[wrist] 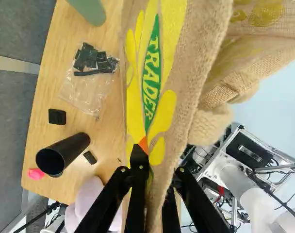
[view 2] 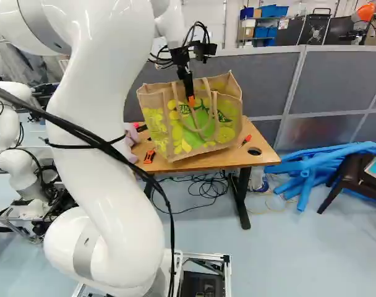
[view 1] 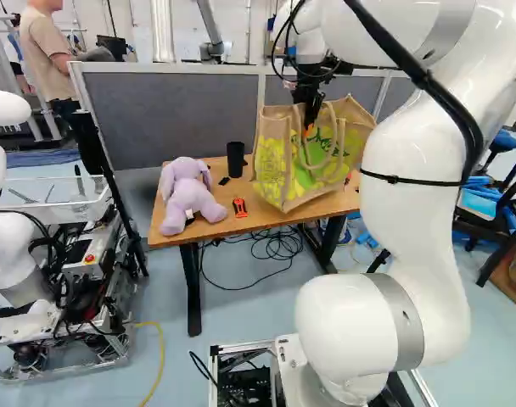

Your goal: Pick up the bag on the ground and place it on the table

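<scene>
- The black end effector (view 1: 308,127) with orange pads is clamped on the upper edge of the beige burlap bag with yellow and green print (view 1: 302,165), the fabric being pinched between its two fingers.
- The bag is held tilted at the wooden counter (view 1: 232,227); whether its base is touching the top cannot be told.
- Just beside the bag, an orange-and-black tool (view 1: 240,207) is seen near the front edge, with an upright black cup (view 1: 235,159) behind it.
- Beyond these, a lilac plush toy (view 1: 188,199) is seated at the left of the left base view.
- On the bag's other side, a red-handled screwdriver (view 2: 245,141) is laid near a round hole.
- Black cables (view 1: 277,246) are tangled on the floor below.
- The counter is backed by a grey partition (view 1: 173,110).
</scene>
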{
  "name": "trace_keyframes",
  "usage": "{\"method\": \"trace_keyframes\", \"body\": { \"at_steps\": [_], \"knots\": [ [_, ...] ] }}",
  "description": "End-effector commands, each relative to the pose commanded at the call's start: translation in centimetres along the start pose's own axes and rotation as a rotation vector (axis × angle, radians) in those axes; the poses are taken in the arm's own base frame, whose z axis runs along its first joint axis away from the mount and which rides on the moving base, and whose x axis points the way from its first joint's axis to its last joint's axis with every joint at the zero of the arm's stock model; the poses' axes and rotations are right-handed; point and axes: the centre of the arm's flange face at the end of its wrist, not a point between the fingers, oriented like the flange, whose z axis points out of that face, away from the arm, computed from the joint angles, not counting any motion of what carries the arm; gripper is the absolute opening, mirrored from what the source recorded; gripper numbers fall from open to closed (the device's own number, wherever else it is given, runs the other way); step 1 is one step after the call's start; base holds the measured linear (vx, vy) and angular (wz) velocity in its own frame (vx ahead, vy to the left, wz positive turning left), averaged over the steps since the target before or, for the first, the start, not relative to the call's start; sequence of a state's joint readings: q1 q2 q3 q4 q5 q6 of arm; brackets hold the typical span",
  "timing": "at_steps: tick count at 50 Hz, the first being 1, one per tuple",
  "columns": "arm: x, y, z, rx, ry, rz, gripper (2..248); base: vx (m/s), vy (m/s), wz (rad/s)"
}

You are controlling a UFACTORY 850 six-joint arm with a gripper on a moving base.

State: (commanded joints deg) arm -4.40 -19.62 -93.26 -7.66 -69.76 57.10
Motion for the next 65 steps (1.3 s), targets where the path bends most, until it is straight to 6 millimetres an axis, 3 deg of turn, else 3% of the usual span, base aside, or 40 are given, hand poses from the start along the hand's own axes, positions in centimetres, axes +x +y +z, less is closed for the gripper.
{"method": "trace_keyframes", "body": {
  "at_steps": [32,55,56,61,62,65],
  "knots": [
    [0.4,-1.7,5.0,-0.069,-0.049,-0.011,34,0.0,0.0,0.0],
    [0.5,-1.8,5.4,-0.074,-0.053,-0.012,35,0.0,0.0,0.0],
    [0.5,-1.8,5.4,-0.074,-0.053,-0.012,62,0.0,0.0,0.0],
    [0.5,-1.8,5.4,-0.074,-0.053,-0.012,62,0.0,0.0,0.0],
    [0.5,-1.8,5.4,-0.074,-0.053,-0.012,97,0.0,0.0,0.0],
    [0.5,-1.8,5.4,-0.074,-0.053,-0.012,97,0.0,0.0,0.0]
  ]
}}
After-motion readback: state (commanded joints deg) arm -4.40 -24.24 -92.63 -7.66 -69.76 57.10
